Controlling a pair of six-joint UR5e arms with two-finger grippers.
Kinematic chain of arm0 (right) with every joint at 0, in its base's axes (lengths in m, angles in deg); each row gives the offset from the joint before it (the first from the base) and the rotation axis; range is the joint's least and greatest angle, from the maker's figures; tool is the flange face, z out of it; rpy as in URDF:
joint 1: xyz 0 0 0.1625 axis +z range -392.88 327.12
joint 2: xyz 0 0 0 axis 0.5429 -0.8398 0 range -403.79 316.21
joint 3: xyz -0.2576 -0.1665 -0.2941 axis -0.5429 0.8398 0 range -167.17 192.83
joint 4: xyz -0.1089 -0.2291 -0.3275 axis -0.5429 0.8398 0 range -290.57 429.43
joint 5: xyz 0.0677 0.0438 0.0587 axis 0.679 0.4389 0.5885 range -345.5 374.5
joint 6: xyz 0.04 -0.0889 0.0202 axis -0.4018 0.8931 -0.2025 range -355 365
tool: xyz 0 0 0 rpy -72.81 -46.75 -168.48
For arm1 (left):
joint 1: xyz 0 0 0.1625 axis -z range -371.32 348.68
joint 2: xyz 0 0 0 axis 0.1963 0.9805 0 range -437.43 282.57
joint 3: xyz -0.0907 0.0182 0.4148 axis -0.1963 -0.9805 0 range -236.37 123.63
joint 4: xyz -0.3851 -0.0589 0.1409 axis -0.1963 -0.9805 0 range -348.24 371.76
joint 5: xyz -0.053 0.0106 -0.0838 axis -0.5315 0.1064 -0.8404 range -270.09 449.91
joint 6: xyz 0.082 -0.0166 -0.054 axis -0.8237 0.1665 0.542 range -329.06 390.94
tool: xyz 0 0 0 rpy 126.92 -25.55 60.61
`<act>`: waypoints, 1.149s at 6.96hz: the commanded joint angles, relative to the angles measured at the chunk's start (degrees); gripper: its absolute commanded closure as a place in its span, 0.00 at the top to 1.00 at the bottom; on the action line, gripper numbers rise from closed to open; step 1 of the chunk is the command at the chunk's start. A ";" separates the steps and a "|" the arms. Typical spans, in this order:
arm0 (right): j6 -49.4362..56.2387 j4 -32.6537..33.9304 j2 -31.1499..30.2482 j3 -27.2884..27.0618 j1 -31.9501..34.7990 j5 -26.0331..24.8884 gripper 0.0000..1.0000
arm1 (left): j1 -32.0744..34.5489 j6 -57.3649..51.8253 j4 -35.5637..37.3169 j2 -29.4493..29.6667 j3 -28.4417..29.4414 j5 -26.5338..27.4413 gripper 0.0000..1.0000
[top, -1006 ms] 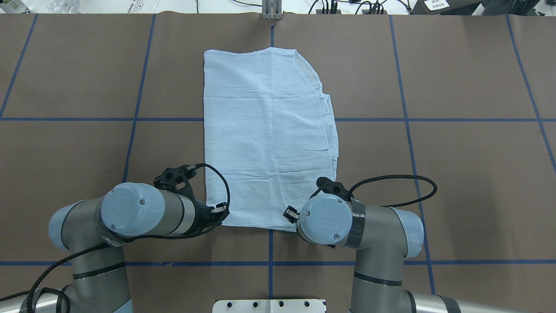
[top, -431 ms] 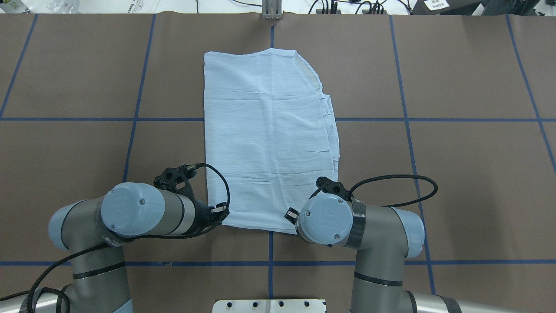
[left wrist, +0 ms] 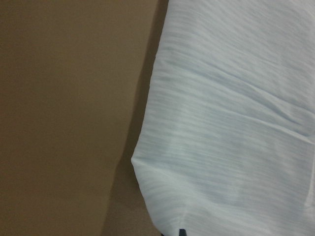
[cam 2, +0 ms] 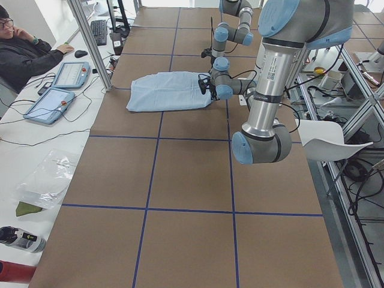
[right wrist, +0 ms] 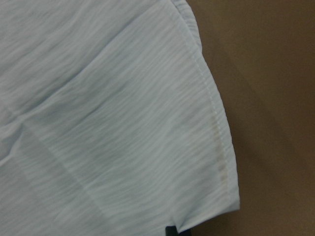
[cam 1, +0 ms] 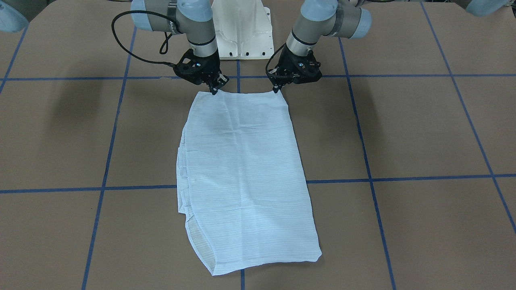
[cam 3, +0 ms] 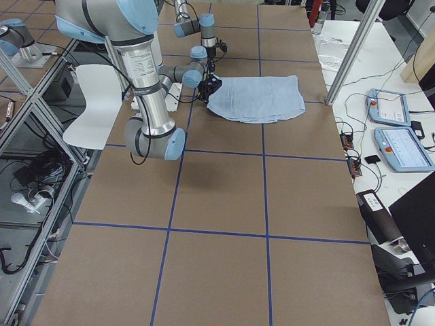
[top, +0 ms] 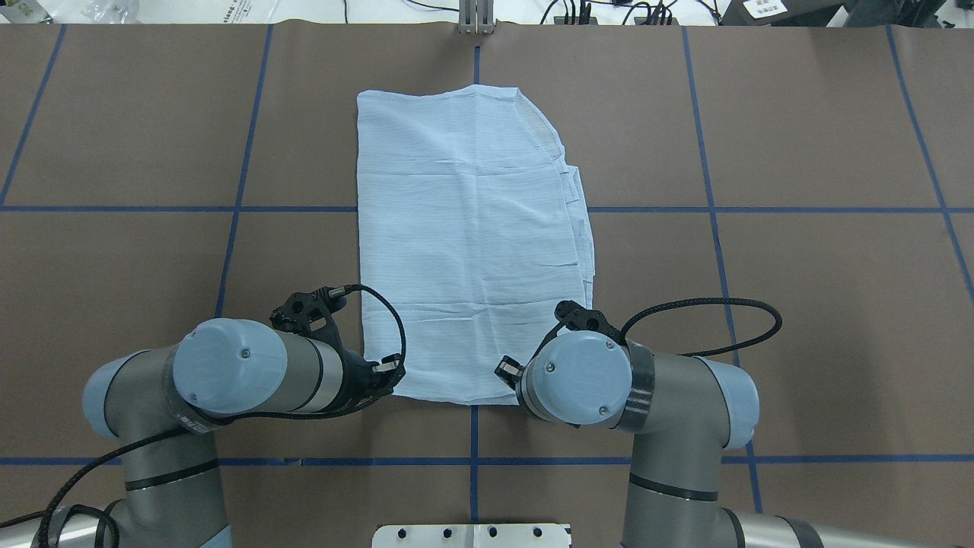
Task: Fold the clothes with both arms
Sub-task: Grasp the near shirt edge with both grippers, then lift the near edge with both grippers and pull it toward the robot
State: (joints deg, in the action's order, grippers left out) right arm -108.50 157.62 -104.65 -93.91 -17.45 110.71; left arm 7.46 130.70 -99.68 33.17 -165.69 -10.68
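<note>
The clothes, one light-blue striped shirt [top: 472, 243], lie folded into a long flat rectangle on the brown table, also seen in the front view [cam 1: 242, 173]. Both arms reach down to its edge nearest the robot. My left gripper [top: 386, 377] [cam 1: 277, 89] pinches one near corner, which looks slightly raised, with a shadow beneath the fabric [left wrist: 231, 123]. My right gripper [top: 506, 374] [cam 1: 213, 90] pinches the other near corner, where a stitched hem [right wrist: 216, 137] runs down to a dark fingertip at the frame's bottom. The far end of the shirt lies flat.
The white pedestal base [cam 1: 242, 32] stands just behind the grippers. Blue tape lines cross the brown table top [top: 799, 304]. A seated person [cam 2: 24, 51] and control tablets [cam 2: 54, 102] are beyond the table's far side. A white part of the robot's stand is behind the arms.
The right arm has risen a little and its gripper has closed. The left arm and the shirt have barely moved.
</note>
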 commanded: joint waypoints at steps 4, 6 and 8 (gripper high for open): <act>0.30 0.05 -7.34 -13.56 0.30 1.44 0.00 | -0.67 0.00 6.66 -0.65 -11.50 -2.23 0.00; 0.30 2.41 -8.57 -19.62 -0.31 5.21 0.00 | -3.82 0.09 11.21 -0.56 -16.42 -2.24 0.00; 0.30 2.69 -8.40 -22.01 -0.49 12.99 0.00 | -6.12 0.70 13.26 -0.65 -21.43 -3.20 0.00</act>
State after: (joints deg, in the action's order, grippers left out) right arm -108.20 160.07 -113.04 -114.23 -17.78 118.84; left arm 2.90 131.11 -87.91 32.59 -183.79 -13.14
